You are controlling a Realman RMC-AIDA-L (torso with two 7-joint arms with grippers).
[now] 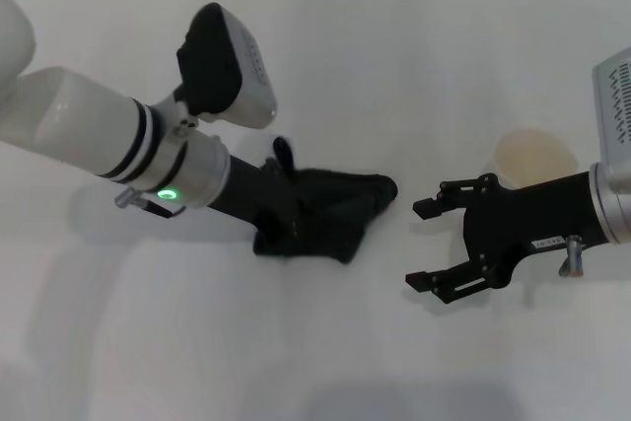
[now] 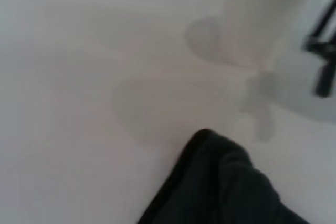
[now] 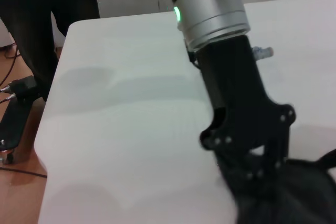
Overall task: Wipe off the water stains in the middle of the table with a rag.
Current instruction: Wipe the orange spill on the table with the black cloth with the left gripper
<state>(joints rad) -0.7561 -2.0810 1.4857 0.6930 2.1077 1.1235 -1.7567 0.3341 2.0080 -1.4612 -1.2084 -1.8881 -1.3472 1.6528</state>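
While the rag (image 1: 330, 212) hides the left claw's (image 1: 296, 216) fingertips, no stain shows.

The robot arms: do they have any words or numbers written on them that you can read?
Nothing here can be read for sure.
Small white label on the right gripper, at its black base: there is print on it, but too small and blurred to read.
Green light on the left arm's wrist ring, behind the left gripper on the rag: a glowing dot, not a word.
The cup and the table carry no writing.
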